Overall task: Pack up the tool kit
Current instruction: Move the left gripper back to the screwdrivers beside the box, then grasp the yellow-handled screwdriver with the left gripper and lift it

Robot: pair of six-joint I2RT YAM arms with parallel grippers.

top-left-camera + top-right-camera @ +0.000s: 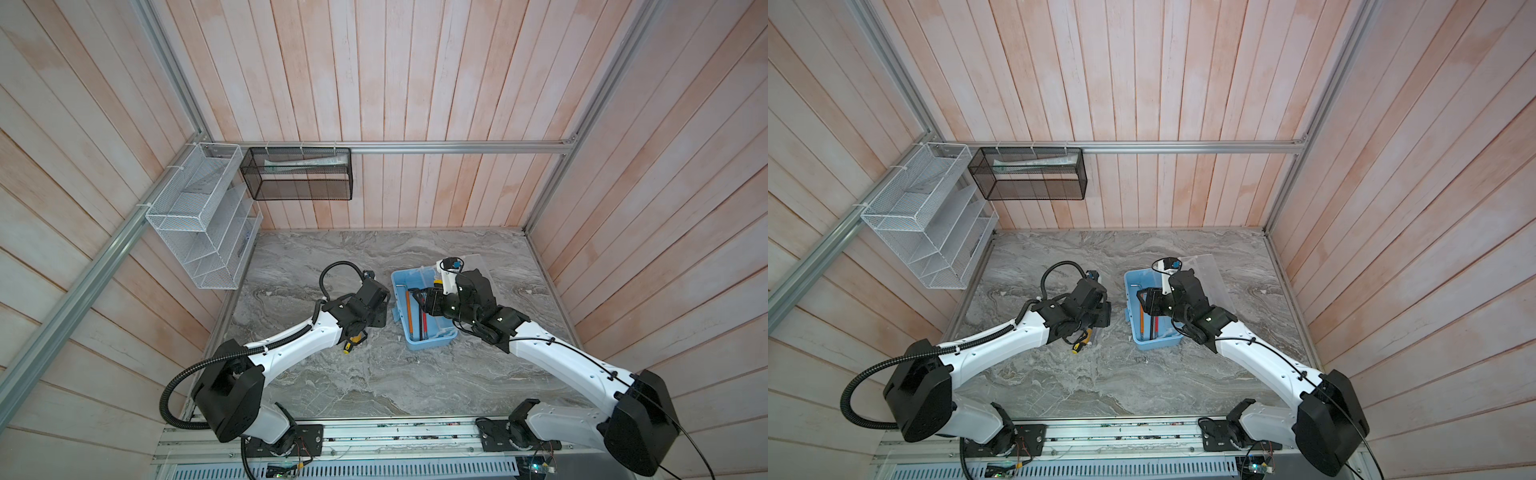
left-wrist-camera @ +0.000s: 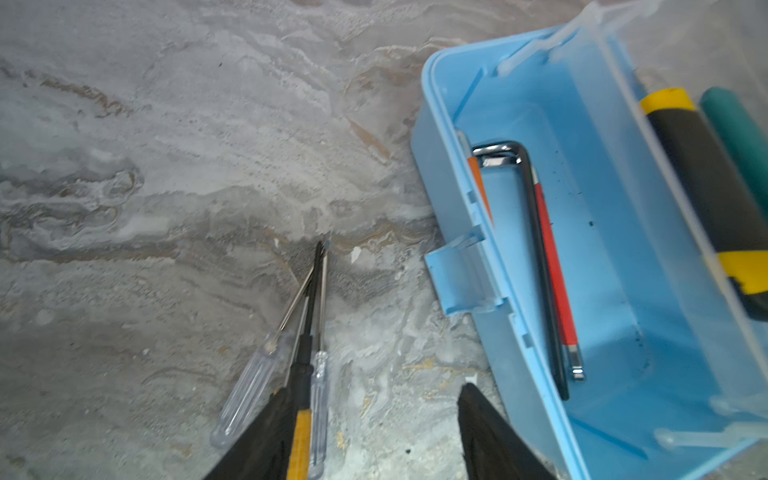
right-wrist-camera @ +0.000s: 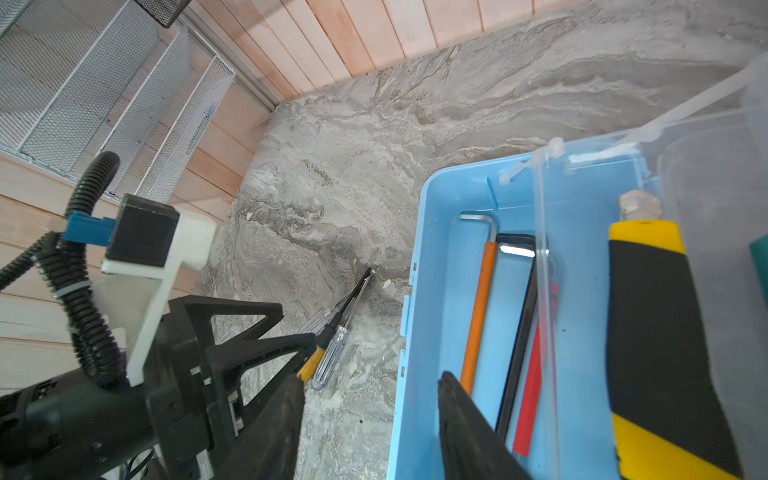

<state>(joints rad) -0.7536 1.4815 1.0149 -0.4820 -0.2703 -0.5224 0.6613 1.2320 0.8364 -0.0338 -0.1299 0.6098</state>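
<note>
Tool kit, light-blue case with clear lid open, on the marble table right of centre: right gripper spread above the orange, black and red hex keys inside; left gripper spread just left of it, one finger above a yellow-and-black screwdriver lying between two clear-handled screwdrivers.

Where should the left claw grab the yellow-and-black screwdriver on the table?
The yellow-and-black screwdriver lies flat between two clear-handled screwdrivers. Take its thick handle from straight above, left claw across it; the shaft looks too thin, and a sideways approach would likely knock the neighbours.
</note>
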